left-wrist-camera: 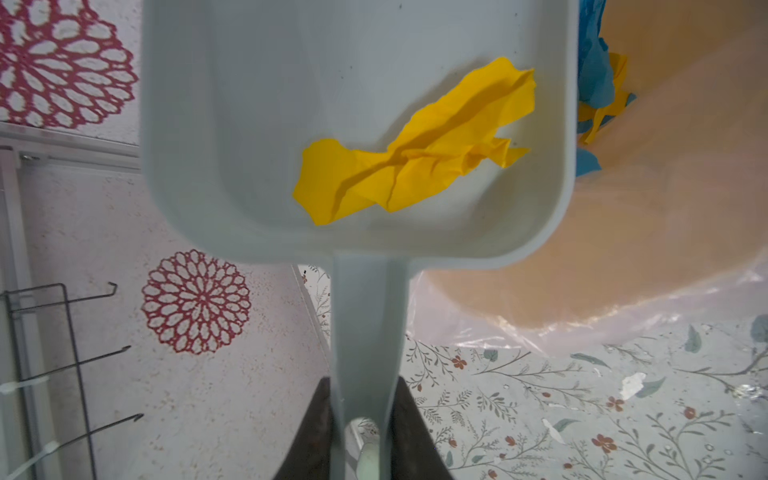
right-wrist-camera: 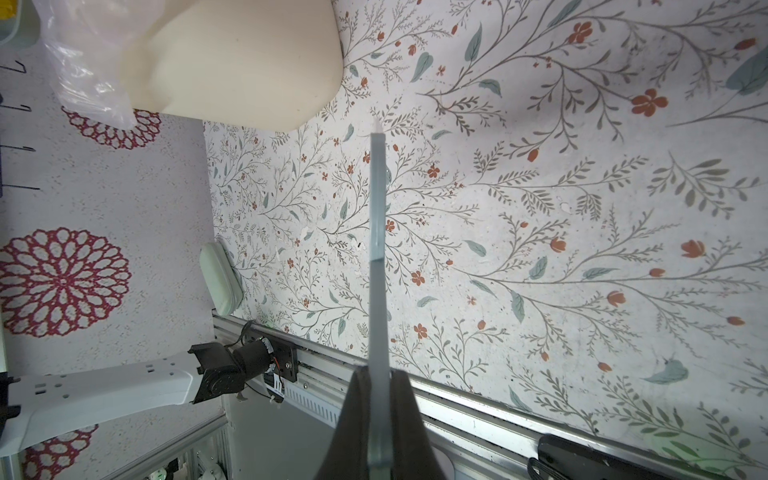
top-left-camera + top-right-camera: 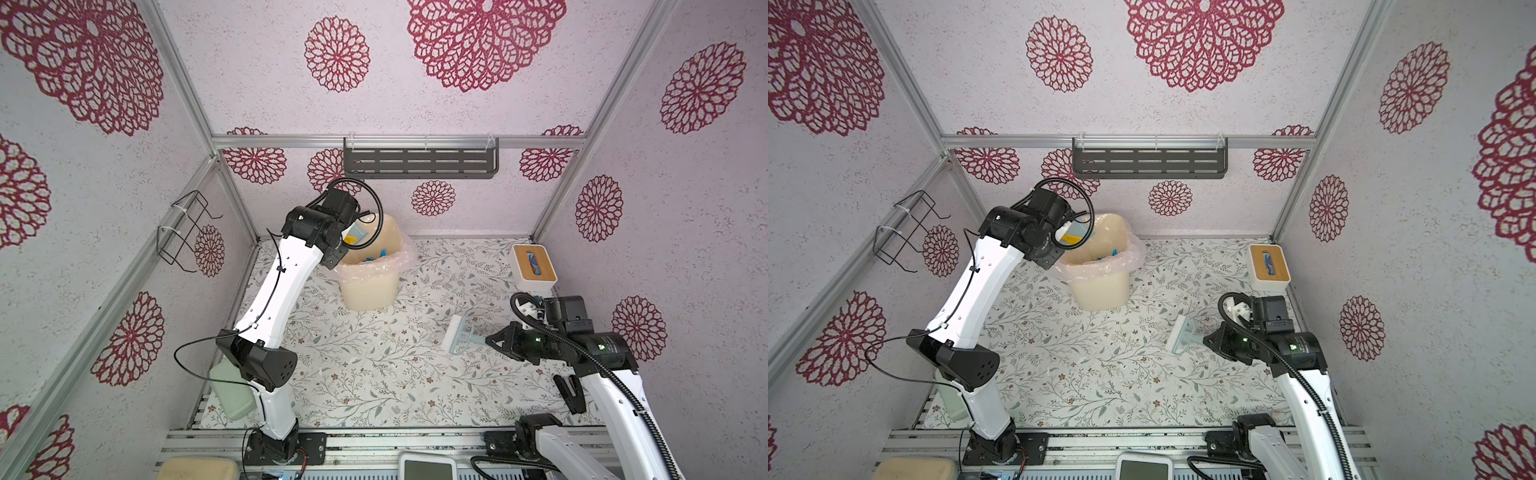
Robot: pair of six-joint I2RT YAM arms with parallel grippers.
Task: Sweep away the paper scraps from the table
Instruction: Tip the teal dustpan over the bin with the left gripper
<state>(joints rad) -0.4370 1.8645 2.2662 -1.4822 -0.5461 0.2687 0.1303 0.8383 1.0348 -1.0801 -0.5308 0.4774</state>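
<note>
Clamping left fingers (image 1: pixel 309 436) on the dustpan (image 1: pixel 270 124), right fingers (image 2: pixel 357 424) on the brush (image 3: pixel 457 337), I risk a skewed tip dropping the yellow scrap (image 1: pixel 415 158) beside the bin (image 3: pixel 368 286).

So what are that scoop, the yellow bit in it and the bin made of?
The dustpan looks like moulded plastic: pale blue-grey, smooth, matt, rounded rim. The yellow scrap seems thin paper: torn edges, sharp creases. The bin looks like cream plastic, slightly translucent; its liner is probably thin clear film, glossy and wrinkled.
</note>
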